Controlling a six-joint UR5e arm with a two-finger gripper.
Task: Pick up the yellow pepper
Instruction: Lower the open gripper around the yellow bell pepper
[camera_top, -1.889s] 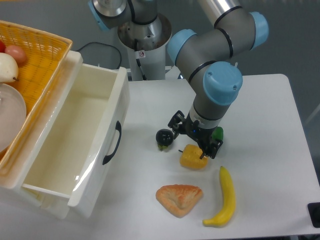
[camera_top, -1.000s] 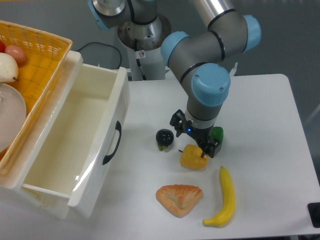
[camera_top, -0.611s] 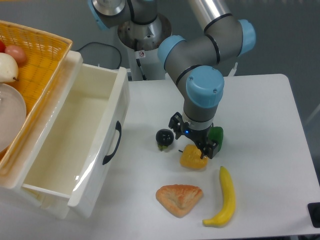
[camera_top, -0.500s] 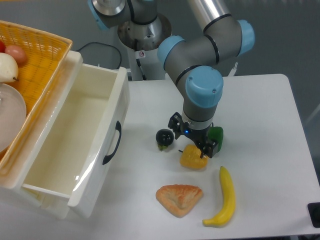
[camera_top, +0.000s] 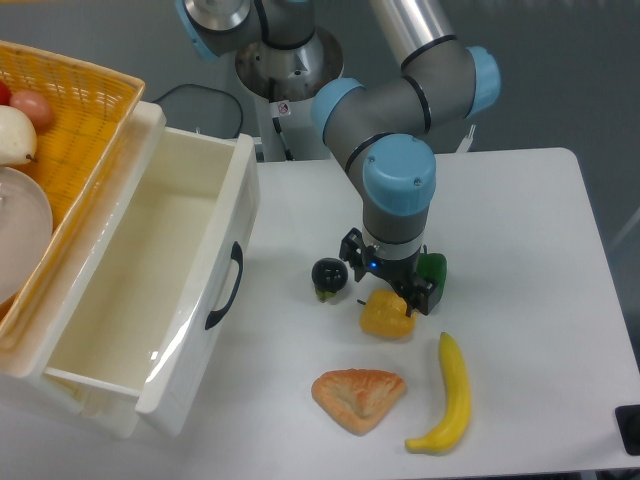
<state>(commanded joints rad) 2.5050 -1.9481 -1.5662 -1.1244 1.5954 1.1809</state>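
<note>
Change: since the earliest view the arm's wrist and its blue cap have swung left across the bench (camera_top: 520, 220), so the cap now sits almost straight above the pincer; the fruit has not shifted.
Pincer (camera_top: 392, 291): over the yellow pepper, black fingers spread; whether they touch it cannot be told from this view.
Yellow pepper (camera_top: 386, 316): resting on the bench below the pincer, near the bench's middle.
Green pepper (camera_top: 433, 274): just behind and to the right of the yellow one, partly hidden by the pincer.
Dark round object (camera_top: 327, 274): left of the pincer, apart from it.
Banana (camera_top: 452, 395): lying lengthwise, lower right of the yellow pepper.
Pastry wedge (camera_top: 357, 397): below the yellow pepper, near the bench's front.
White drawer (camera_top: 160, 290): pulled open at left.
Yellow basket (camera_top: 75, 125): above the drawer, holding fruit.
</note>
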